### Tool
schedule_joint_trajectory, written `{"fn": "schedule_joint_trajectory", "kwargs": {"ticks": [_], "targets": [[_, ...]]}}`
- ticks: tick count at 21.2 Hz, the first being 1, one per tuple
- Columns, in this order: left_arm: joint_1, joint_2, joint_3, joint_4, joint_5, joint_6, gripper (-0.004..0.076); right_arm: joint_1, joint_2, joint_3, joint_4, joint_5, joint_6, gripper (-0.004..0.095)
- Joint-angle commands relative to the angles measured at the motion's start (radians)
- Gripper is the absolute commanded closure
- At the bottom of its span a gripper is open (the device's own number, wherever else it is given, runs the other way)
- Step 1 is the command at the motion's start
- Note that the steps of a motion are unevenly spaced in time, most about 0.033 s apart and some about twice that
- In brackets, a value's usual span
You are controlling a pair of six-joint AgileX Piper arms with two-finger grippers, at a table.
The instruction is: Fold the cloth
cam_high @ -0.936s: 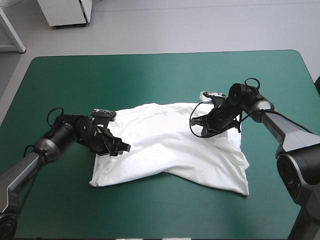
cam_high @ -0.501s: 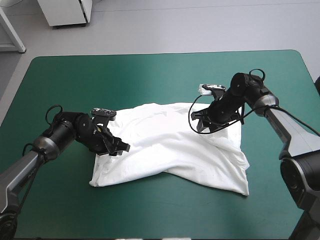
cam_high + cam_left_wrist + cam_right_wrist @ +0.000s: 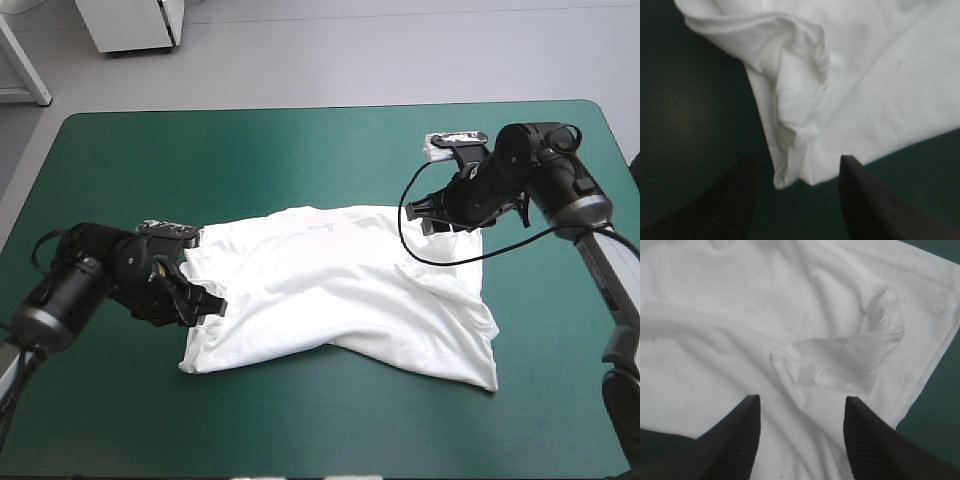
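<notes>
T-shirt far corner partly behind right fingers

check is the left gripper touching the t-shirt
No. Left wrist view: the left gripper is open, a corner of the T-shirt lying below its fingers, one tip overlapping white cloth; the gripper is well above it.

T-shirt between left gripper and right gripper (on table)

T-shirt spread; left gripper, right gripper at its edges
</notes>
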Motion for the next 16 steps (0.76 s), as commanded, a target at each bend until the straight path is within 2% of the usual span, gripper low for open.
{"fn": "schedule_joint_trajectory", "kwargs": {"ticks": [1,5,10,16], "targets": [[-0.020,-0.105,0.037,-0.005,0.026,-0.091,0.0375,-0.004,-0.092,-0.032,0.004,0.012,0.003,0.0421],[-0.068,-0.124,0.142,0.006,-0.014,-0.164,0.0407,-0.004,-0.116,-0.032,0.004,0.012,0.023,0.0421],[-0.099,-0.124,0.313,0.047,-0.182,-0.280,0.0407,-0.004,-0.140,-0.032,0.004,0.014,0.026,0.0422],[-0.099,-0.065,0.337,0.047,-0.275,-0.297,0.0407,-0.004,-0.144,-0.032,-0.003,0.014,0.026,0.0422]]}}
